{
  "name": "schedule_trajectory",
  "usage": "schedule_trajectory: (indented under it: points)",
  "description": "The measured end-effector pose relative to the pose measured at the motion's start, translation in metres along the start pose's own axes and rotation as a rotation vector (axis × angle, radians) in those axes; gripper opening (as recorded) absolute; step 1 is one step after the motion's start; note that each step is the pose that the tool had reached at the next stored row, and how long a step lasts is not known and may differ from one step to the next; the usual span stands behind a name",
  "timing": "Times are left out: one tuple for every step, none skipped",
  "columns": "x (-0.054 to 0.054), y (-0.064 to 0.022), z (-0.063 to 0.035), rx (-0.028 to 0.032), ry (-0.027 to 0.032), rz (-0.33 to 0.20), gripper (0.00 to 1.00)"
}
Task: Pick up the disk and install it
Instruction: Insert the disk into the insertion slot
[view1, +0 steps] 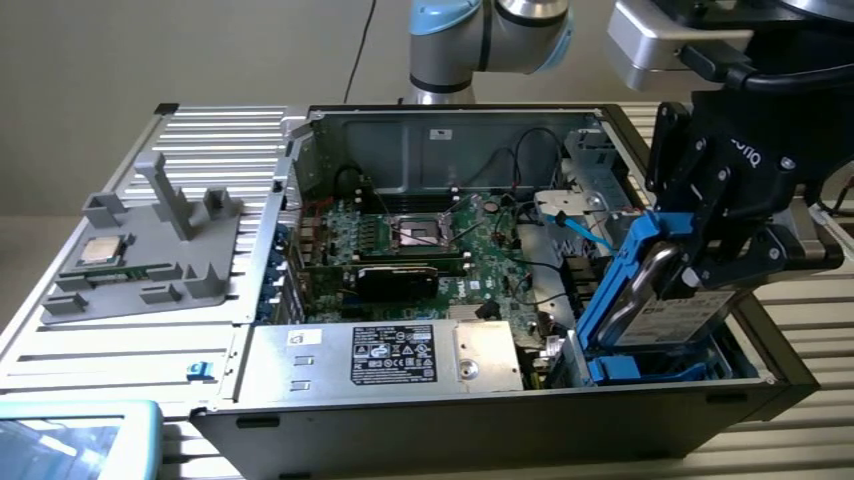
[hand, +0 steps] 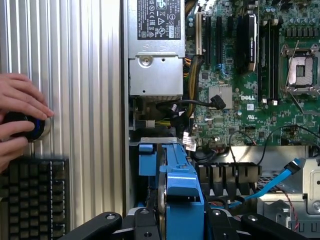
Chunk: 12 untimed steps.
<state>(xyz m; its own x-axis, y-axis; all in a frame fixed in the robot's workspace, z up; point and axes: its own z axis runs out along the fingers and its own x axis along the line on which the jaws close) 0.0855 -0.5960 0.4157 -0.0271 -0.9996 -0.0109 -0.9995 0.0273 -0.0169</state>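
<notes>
While gripper (view1: 727, 270) is pinching disk (view1: 674, 320) across its thickness, disk is standing on edge at lower right of exterior frame, over blue bay (view1: 654, 368) in case (view1: 441, 125). Likely handling as rigid, weighty, shock-sensitive; blue carrier frame offering safest hold.

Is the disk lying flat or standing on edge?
On edge: the disk stands tilted in the gripper, lower end in the case.

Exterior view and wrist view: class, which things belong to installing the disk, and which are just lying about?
Job in hand: disk, gripper clamped on it, blue drive bay, computer case.
Lying about: CPU chip, grey fixture, keyboard.
</notes>
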Motion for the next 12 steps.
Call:
schedule_trajectory:
  points:
    - [0.0001,0.0,0.0001,0.0,-0.0001,0.0,0.37]
    - [0.0002,0.0,0.0002,0.0,-0.0002,0.0,0.37]
    - [0.0003,0.0,0.0002,0.0,-0.0001,0.0,0.37]
    - [0.0005,0.0,0.0003,0.0001,-0.0001,0.0,0.37]
    - [0.0006,0.0001,0.0004,0.0,-0.0002,0.0,0.37]
    - [0.0006,0.0001,0.0004,0.0,0.0001,0.0,0.37]
    - [0.0007,0.0001,0.0005,0.0,0.0002,0.0,0.37]
    - [0.0007,0.0001,0.0006,0.0,0.0002,0.0,0.37]
    - [0.0007,0.0002,0.0009,0.0,0.0,0.0,0.37]
    - [0.0007,0.0002,0.0011,0.0001,0.0,0.0,0.37]
    - [0.0007,0.0002,0.0013,0.0001,0.0,0.0,0.37]
    - [0.0007,0.0002,0.0016,0.0,-0.0001,0.0,0.37]
